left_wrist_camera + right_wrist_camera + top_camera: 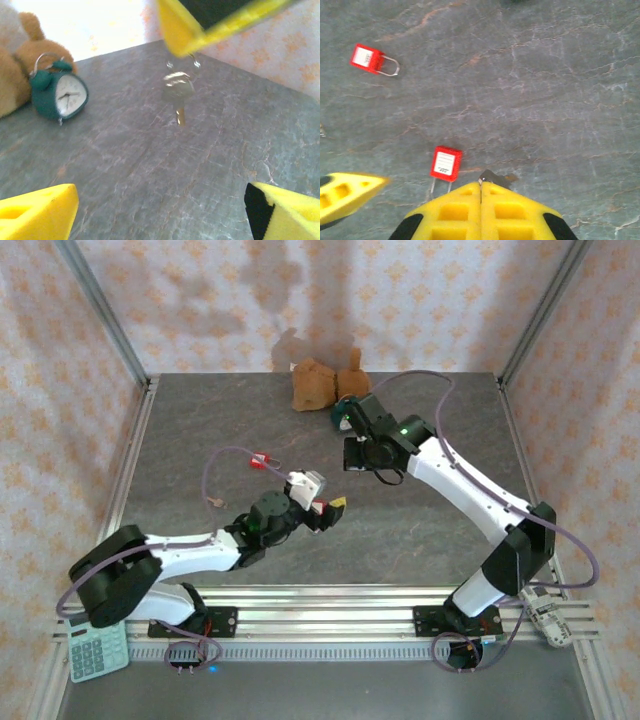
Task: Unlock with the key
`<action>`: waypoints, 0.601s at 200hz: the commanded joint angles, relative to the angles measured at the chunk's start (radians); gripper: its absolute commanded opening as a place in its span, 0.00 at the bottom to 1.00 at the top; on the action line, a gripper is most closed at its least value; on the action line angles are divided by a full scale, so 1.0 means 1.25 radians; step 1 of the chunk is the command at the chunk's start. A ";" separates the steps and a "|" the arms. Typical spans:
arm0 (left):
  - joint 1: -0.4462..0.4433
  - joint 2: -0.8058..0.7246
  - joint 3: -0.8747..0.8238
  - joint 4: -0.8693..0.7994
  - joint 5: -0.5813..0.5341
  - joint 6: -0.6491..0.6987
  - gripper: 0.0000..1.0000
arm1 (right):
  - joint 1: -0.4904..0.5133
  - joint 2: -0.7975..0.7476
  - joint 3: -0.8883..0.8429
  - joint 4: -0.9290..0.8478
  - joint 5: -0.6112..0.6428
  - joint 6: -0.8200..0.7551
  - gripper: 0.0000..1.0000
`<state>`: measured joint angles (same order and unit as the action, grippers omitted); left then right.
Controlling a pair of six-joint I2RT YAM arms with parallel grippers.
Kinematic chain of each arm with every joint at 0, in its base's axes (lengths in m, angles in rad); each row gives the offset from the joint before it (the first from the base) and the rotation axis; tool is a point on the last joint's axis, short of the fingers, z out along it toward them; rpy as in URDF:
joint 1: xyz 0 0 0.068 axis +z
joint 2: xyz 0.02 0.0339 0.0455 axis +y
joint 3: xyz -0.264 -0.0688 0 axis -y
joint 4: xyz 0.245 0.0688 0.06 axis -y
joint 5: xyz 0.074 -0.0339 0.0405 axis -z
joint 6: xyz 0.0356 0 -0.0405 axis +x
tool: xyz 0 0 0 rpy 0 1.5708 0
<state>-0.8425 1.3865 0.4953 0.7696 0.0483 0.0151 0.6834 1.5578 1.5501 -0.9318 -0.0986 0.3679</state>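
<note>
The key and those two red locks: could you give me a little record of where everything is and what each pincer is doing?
key: dangling from the right pincer, above the table
right pincer: shut on the key
left pincer: open, holding nothing, facing the key
near padlock: red, on the table just ahead of the right pincer
far padlock: red, lying apart from the other one
alarm clock: green, beside the teddy bear

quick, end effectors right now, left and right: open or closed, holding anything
left end effector: open, holding nothing.
right end effector: closed on the key, which hangs below it.
</note>
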 commanded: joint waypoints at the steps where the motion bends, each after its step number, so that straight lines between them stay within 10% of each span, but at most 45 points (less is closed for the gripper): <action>1: 0.000 0.056 0.013 0.189 -0.022 0.134 0.84 | -0.006 -0.044 0.028 -0.005 -0.067 0.048 0.00; 120: 0.001 0.263 0.055 0.486 -0.008 0.034 0.54 | -0.005 -0.138 -0.088 0.138 -0.216 0.173 0.00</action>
<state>-0.8436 1.6924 0.5423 1.2263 0.0456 0.0841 0.6800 1.4048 1.4590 -0.8158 -0.3286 0.5404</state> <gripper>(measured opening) 0.552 0.045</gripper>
